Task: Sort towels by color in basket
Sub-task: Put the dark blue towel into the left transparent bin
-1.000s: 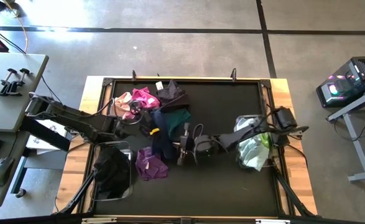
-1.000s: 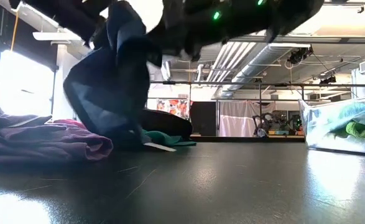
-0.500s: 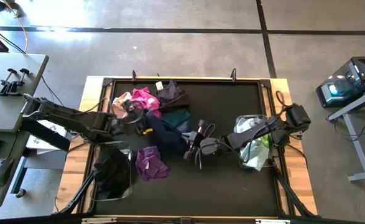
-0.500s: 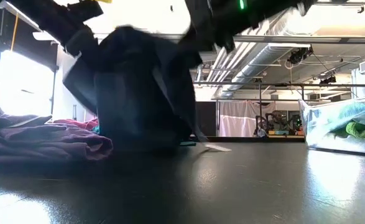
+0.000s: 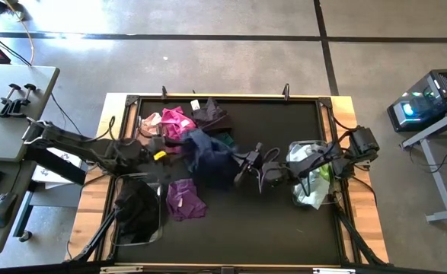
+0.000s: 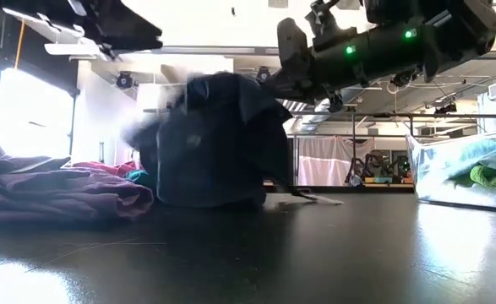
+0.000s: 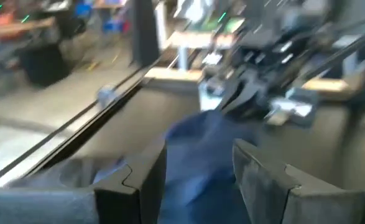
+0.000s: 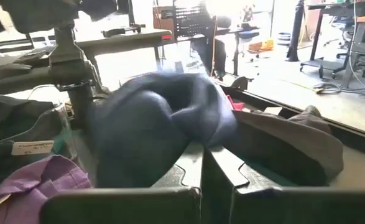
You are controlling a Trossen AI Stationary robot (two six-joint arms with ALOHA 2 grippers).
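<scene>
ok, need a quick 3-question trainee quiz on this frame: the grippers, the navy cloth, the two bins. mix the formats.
1. True or false: the right gripper is shut on the soft navy towel.
2. Multiple choice: the left gripper is A) clamped on the crumpled purple towel, B) open beside the navy towel, C) inside a basket.
3. Fill in: the clear basket by the right arm holds pale mint, white and ____ cloths; the clear basket by the left arm holds a black towel.

Key: 1 true, its fingers are closed on the cloth's edge in the right wrist view. 2 B. 3 lime.
</scene>
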